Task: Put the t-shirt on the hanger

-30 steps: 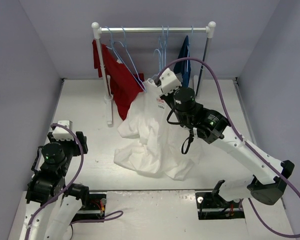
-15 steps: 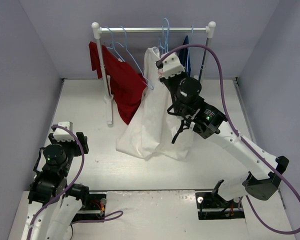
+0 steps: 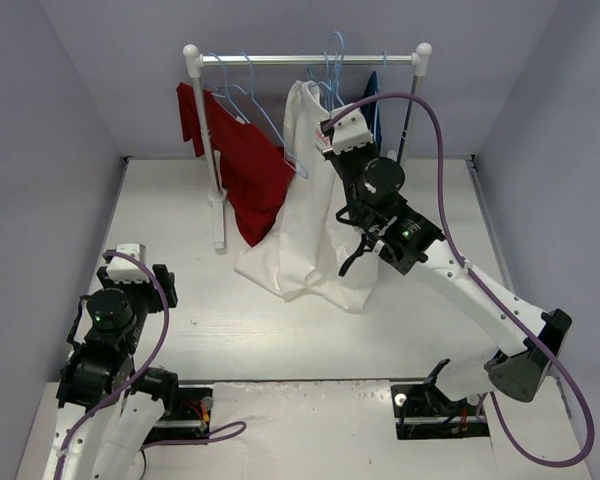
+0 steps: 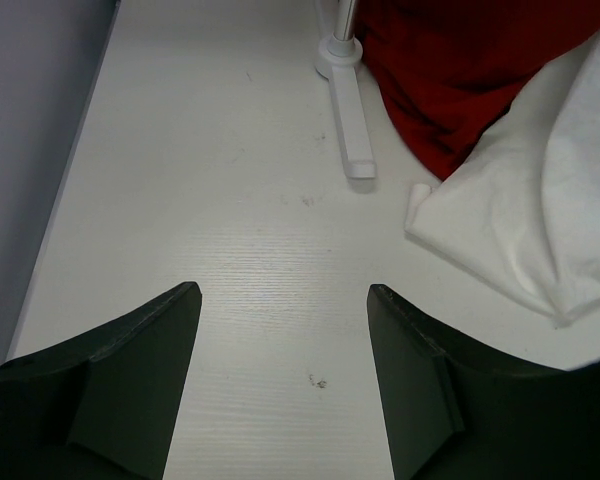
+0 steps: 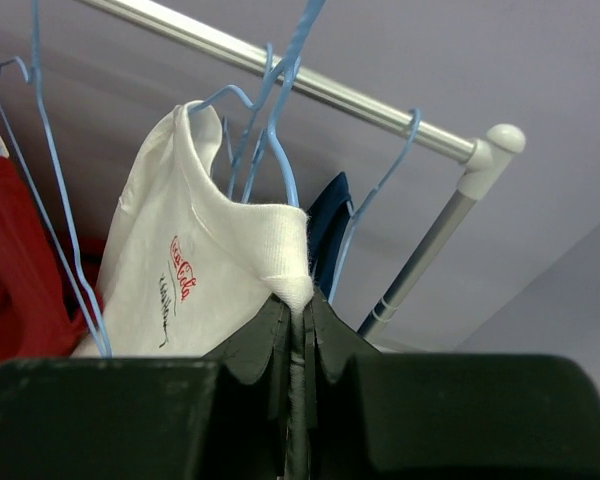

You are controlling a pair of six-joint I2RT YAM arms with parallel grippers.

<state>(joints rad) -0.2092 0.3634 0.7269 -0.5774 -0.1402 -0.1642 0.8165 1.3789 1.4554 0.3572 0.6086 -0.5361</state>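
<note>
The white t-shirt point(image 3: 305, 200) hangs from my right gripper point(image 3: 325, 115), raised up to the rack bar, its lower part trailing on the table. In the right wrist view my right gripper point(image 5: 300, 305) is shut on the ribbed collar of the t-shirt point(image 5: 195, 270), whose red logo shows. A pale-blue hanger point(image 5: 270, 110) hooked on the bar passes into the neck opening just above the fingers. In the top view that hanger point(image 3: 330, 75) hangs at the shirt's top. My left gripper point(image 4: 285, 385) is open and empty over bare table at the near left point(image 3: 130, 268).
A clothes rack point(image 3: 310, 59) stands at the back with a red shirt point(image 3: 235, 165) on its left, a navy-blue shirt point(image 3: 372, 110) on its right and several spare blue hangers point(image 3: 242, 95). The rack's white foot point(image 4: 348, 120) lies ahead of my left gripper. Purple walls enclose the table.
My right gripper has lifted the t-shirt's collar a little higher near the rack bar, among the hangers. Most of the shirt has risen off the table. The left arm has not moved.
</note>
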